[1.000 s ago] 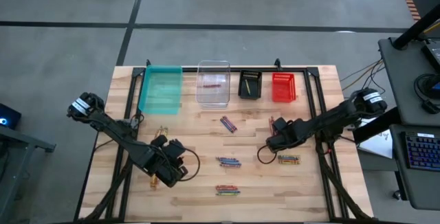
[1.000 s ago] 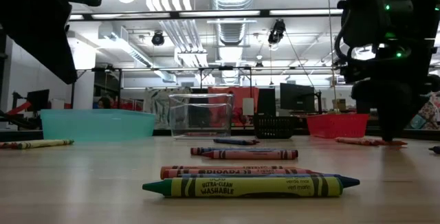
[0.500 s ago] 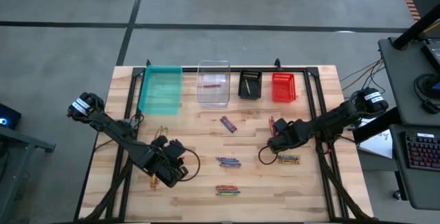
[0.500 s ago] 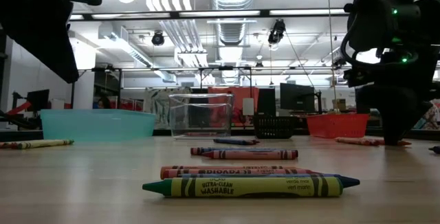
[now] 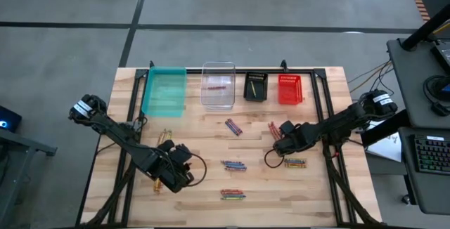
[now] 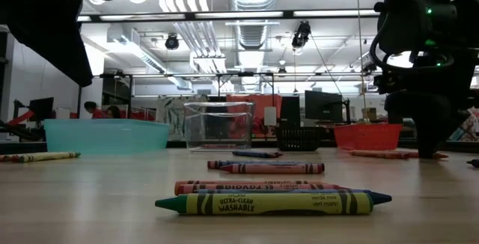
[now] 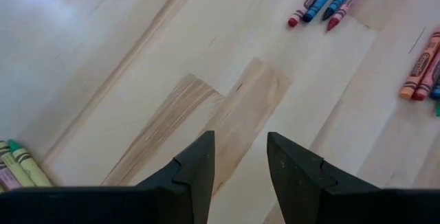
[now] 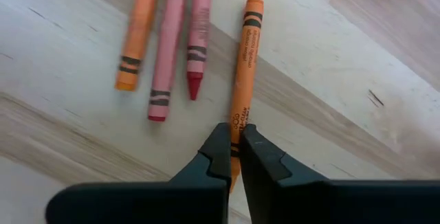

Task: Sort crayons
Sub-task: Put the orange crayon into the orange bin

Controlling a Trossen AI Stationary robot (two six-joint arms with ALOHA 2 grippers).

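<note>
Wooden table [image 5: 204, 145] carries most crayons [image 5: 233, 165] in loose clusters, so sorting looks barely begun; few lie in the bins [image 5: 217, 85]. Right gripper [image 8: 234, 157] has its jaws pinched on an orange crayon [image 8: 245, 66] lying on the table. Left gripper [image 7: 237, 162] hovers part-open, empty.

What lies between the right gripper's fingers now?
An orange crayon: the right gripper is shut on its end, seen in the right wrist view. Three more crayons lie beside it, untouched.
</note>
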